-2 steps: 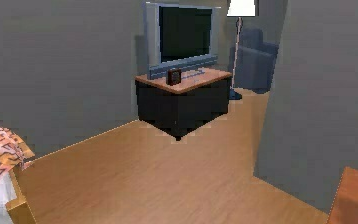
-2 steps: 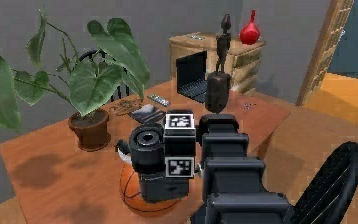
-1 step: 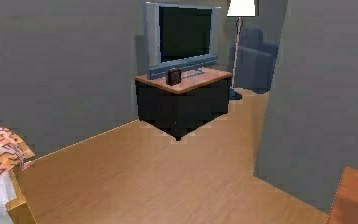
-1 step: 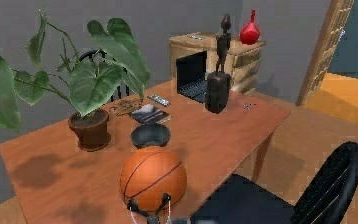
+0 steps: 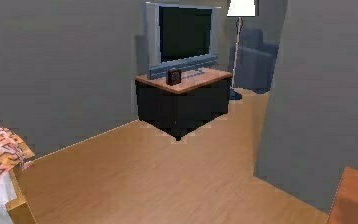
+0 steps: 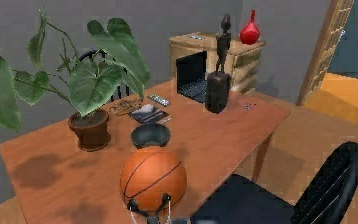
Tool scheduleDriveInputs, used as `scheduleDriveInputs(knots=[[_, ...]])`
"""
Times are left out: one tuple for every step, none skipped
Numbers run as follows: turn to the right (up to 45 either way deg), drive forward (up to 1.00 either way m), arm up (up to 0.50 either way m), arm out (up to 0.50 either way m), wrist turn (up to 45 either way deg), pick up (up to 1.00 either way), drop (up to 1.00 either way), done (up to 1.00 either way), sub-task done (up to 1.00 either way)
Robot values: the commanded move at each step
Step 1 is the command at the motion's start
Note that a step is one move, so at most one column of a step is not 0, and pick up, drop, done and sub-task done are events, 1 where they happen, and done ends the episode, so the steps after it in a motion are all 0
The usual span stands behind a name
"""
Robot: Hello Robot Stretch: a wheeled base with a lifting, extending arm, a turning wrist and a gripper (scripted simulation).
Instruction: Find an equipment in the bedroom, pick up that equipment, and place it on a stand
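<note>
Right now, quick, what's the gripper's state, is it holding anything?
Gripper: cannot be told whether it holds anything; the basketball is right at it, against the wooden table.

The wooden table (image 6: 255, 120) carries a potted plant (image 6: 88, 128), dark bowl (image 6: 150, 136), laptop (image 6: 192, 78) (open) and dark statue (image 6: 219, 88).

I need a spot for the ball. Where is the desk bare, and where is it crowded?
On the desk, bare wood lies at the right end, between statue and chair, and at the left front, before the plant pot. Crowded: the middle, with bowl, books and laptop.
</note>
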Motion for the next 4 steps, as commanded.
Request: scheduleDriveInputs(knots=[[0.0, 0.00, 0.10, 0.00, 0.0, 0.00, 0.00, 0.00, 0.00], [-45.0, 0.00, 0.00, 0.00, 0.0, 0.00, 0.00, 0.00, 0.00], [-45.0, 0.00, 0.00, 0.00, 0.0, 0.00, 0.00, 0.00, 0.00], [-6.0, 0.00, 0.00, 0.00, 0.0, 0.00, 0.00, 0.00, 0.00]])
